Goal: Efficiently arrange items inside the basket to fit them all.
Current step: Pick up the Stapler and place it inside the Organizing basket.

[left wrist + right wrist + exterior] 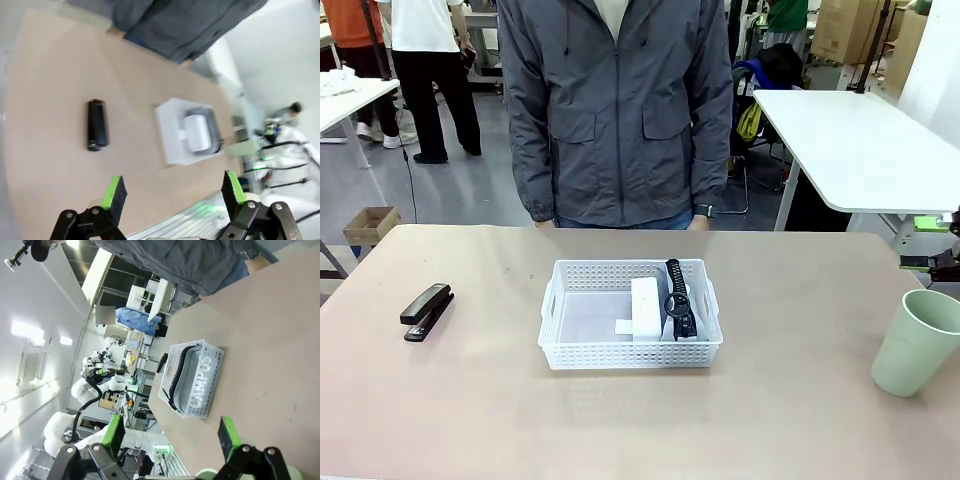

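White plastic lattice basket, glossy black stapler, matt tan table

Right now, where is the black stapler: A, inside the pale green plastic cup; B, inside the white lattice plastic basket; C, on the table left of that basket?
C: the black stapler lies on the table, apart from the white lattice plastic basket, on its left in the front view.

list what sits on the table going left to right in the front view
black stapler → white basket → pale green cup
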Available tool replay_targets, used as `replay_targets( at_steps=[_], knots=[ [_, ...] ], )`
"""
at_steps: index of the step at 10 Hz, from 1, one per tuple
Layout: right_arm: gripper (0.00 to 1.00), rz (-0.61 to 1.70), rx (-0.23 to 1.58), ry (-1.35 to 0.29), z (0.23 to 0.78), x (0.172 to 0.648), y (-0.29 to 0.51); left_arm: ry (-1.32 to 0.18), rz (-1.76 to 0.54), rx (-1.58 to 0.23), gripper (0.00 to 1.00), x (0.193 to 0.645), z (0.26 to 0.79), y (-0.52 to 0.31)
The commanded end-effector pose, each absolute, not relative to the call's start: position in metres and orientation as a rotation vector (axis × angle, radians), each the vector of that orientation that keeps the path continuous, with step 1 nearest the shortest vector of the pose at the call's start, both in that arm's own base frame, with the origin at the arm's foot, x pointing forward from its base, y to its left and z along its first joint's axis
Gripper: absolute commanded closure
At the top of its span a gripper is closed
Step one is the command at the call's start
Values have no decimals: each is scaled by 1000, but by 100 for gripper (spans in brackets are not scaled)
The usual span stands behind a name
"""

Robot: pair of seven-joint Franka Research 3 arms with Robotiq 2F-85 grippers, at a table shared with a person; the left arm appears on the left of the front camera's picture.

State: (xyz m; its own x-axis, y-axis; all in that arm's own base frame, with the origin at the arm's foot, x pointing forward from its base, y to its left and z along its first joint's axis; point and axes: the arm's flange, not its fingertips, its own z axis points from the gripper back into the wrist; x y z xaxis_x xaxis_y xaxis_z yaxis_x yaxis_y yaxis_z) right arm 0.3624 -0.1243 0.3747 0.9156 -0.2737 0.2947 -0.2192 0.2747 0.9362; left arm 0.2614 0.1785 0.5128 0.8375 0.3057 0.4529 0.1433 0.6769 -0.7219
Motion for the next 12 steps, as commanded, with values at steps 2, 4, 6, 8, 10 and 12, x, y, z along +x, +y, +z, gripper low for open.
replay_targets(
  at_steps=[2, 4, 6, 8, 10, 12],
  knots=[
    [0, -56, 1297, -443, 378, 362, -123, -390, -29, -494, 0, 298, 521, 111],
    [0, -56, 1297, -443, 378, 362, -123, -284, -116, -364, 0, 323, 513, 77],
    [0, -56, 1297, -443, 378, 362, -123, -202, -192, -186, 0, 346, 502, 36],
    [0, -56, 1297, -443, 378, 362, -123, -175, -252, -59, 0, 365, 486, 1],
    [0, -56, 1297, -443, 378, 362, -123, -261, -108, -97, 0, 383, 485, -18],
    [0, -56, 1297, -443, 378, 362, -123, -184, -268, -83, 0, 364, 480, -10]
  ],
)
